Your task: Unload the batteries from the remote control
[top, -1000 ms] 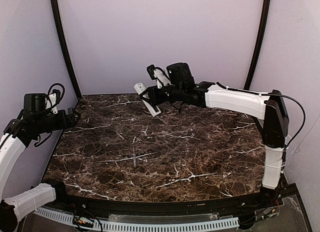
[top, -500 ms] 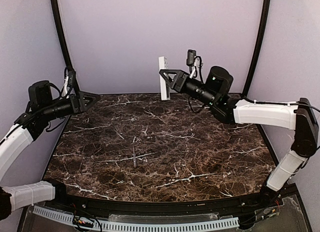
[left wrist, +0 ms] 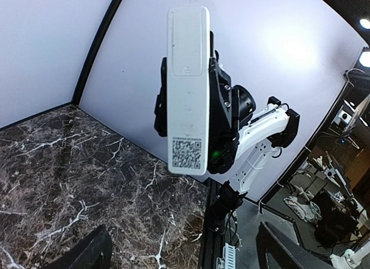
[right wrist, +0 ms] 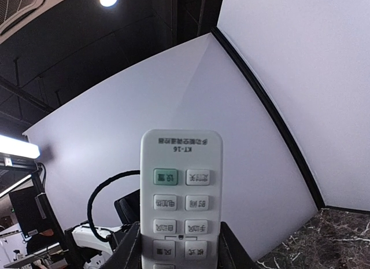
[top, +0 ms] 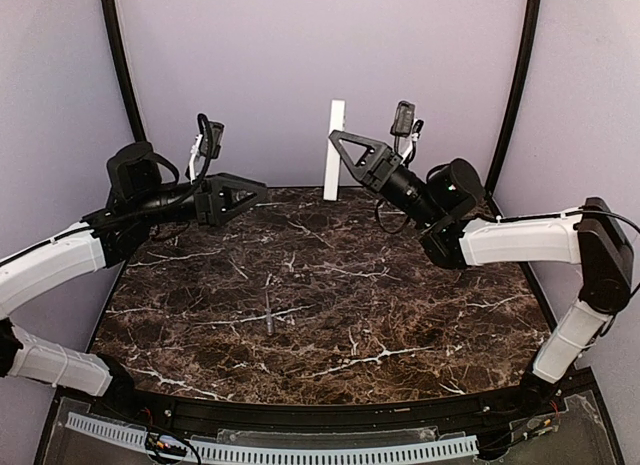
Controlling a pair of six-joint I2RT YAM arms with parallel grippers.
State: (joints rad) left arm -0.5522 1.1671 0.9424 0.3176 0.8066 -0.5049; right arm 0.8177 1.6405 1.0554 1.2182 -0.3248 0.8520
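White remote control (top: pixel 336 120) upright, upper centre, middle part clamped betw. right gripper (top: pixel 342 153) fingers; arm raised, reaching up-left. Left gripper (top: pixel 255 193) fingers spread wide, pointing right twd remote, well apart.

Remote control (top: pixel 335 120) stands upright over the far centre of the table (top: pixel 400 315), in the right gripper (top: pixel 345 157), which reaches in from the right. Left gripper (top: pixel 258 192) hangs to its left, well apart, facing it. 1 thin stick (top: pixel 270 313) lies mid-table, nearer than both grippers.
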